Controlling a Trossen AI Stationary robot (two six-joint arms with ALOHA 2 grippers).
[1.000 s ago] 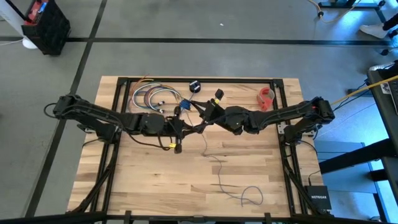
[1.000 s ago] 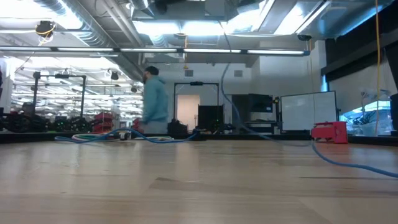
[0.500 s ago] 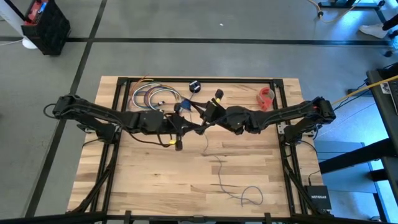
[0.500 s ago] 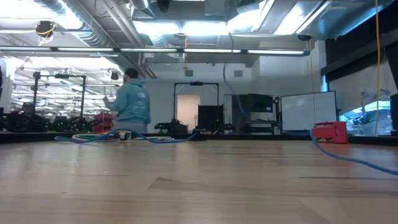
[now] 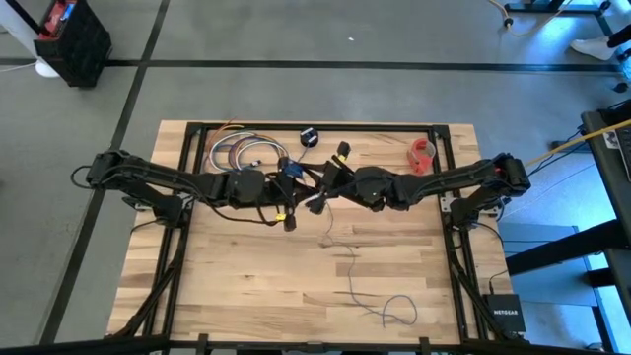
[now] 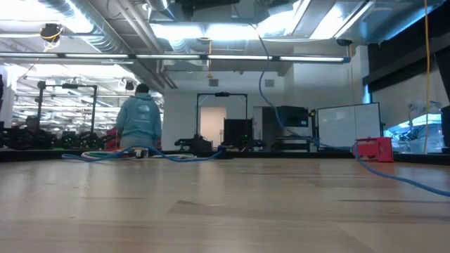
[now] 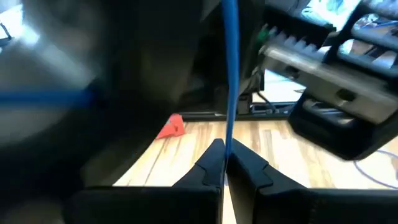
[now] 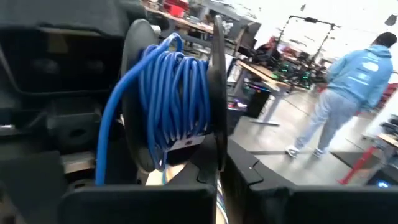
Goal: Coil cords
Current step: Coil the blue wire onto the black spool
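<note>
While hovering over the middle of the bench [image 5: 227,286], pinching the cord [image 7: 230,74] in the fully closed left end effector [image 7: 224,154]. Clamping the spool [image 8: 216,74], apparently by its flange, in the closed right end effector [image 8: 214,186], just toward 12 o'clock. Carrying several turns on the spool; trailing slack toward 5 o'clock, ending in a loose loop near the bench edge. Judging the cord light, limp, slippery, prone to kinking; favouring a pinch close to the spool, feeding under gentle tension. Treating the spool as rigid.
</note>
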